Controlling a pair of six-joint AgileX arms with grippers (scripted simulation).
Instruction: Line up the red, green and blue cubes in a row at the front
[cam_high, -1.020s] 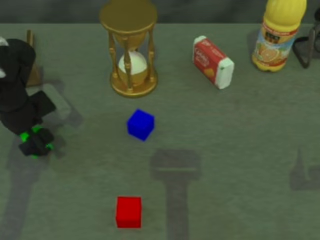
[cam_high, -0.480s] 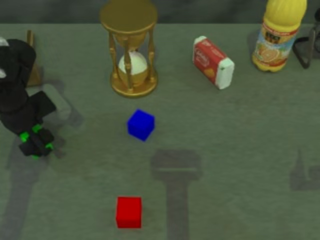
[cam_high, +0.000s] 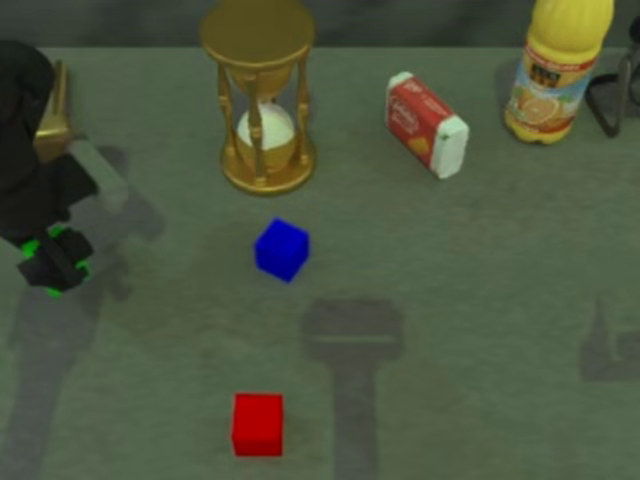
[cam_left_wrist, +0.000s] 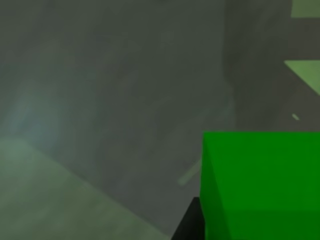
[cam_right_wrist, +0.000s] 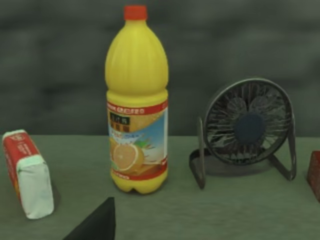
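Top view: left gripper at table's left edge, clamped on green cube — plain, matte; blue cube mid-table, red cube at front.

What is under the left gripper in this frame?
The green cube sits between the left gripper's fingers, filling the lower right of the left wrist view. From above only green slivers show; the arm covers the rest. The table beneath is shadowed.

Red cube front, blue cube mid-table, green cube at left edge.
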